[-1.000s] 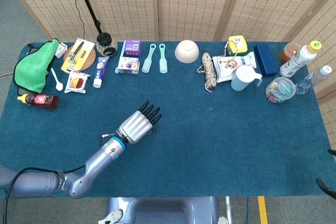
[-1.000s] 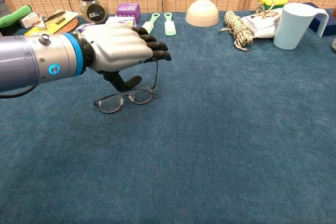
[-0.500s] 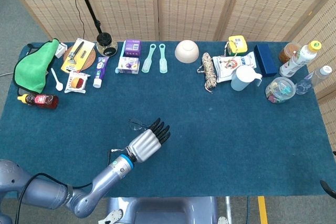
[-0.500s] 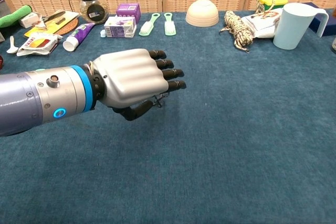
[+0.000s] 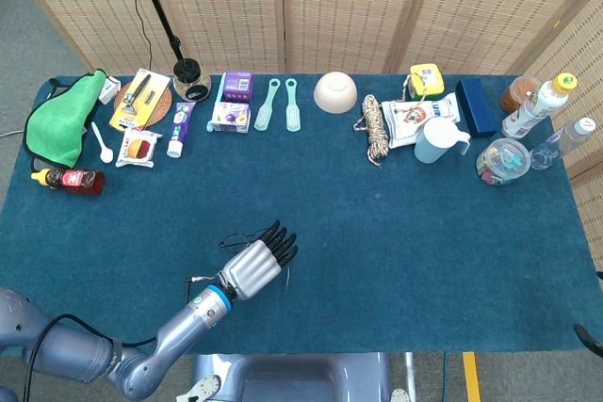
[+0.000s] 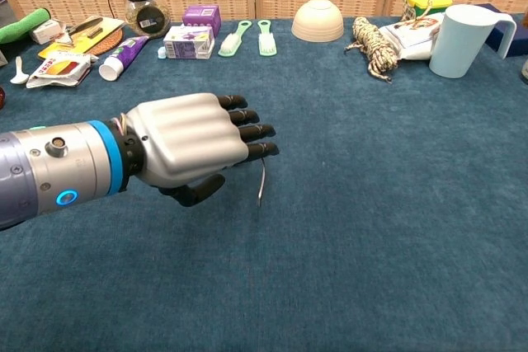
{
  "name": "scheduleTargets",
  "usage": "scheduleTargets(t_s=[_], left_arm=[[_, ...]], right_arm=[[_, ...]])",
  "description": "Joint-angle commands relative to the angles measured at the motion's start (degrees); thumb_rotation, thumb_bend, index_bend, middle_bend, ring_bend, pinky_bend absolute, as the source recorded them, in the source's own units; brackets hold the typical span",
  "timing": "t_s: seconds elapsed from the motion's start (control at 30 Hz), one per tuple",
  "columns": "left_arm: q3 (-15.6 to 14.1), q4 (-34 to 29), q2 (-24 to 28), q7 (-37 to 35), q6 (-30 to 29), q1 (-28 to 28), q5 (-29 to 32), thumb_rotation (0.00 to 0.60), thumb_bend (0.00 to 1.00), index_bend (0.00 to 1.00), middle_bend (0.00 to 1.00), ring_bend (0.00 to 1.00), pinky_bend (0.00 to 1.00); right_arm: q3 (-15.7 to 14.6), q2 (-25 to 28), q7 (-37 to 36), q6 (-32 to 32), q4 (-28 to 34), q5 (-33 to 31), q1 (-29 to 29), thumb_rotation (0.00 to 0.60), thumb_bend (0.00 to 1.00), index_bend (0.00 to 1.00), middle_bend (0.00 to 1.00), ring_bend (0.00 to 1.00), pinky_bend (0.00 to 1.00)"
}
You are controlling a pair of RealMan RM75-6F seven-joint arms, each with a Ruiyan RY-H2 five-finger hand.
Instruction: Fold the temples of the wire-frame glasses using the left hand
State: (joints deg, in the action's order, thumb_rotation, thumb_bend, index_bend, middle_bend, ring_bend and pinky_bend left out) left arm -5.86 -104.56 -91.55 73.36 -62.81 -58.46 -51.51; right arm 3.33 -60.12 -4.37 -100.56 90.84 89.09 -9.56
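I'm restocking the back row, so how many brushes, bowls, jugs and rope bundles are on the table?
Brushes: 2
Bowls: 1
Jugs: 1
Rope bundles: 1
Total: 5

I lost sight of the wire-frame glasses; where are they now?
In the head view the wire-frame glasses sit mostly hidden under the left hand, near the table's front left; the chest view shows only one thin temple.
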Motion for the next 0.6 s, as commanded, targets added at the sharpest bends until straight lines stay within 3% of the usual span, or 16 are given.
scheduleTargets(t_s=[0.03, 0.4, 0.6], left_arm=[[-0.49, -0.10, -0.10, -0.55, -0.26, 0.47, -0.37, 0.415, 0.64, 0.05, 0.00, 0.00, 0.00], [-0.57, -2.66, 1.96, -3.56, -0.82, 1.41, -1.95, 0.414, 0.64, 0.05, 0.00, 0.00, 0.00], [-2.28, -3.01, 2.00, -2.51, 0.38, 1.37, -1.60, 0.417, 0.64, 0.07, 0.00, 0.00, 0.00]], right_arm=[[0.00, 0.05, 0.13, -0.03, 0.14, 0.11, 0.01, 0.600, 0.00, 0.25, 0.12, 0.15, 0.22], [-0.09, 0.04, 0.42, -0.11, 0.43, 0.41, -0.07, 0.600, 0.00, 0.25, 0.12, 0.15, 0.22], [-0.06, 0.09, 0.31, -0.39, 0.45, 0.55, -0.18, 0.600, 0.00, 0.25, 0.12, 0.15, 0.22]])
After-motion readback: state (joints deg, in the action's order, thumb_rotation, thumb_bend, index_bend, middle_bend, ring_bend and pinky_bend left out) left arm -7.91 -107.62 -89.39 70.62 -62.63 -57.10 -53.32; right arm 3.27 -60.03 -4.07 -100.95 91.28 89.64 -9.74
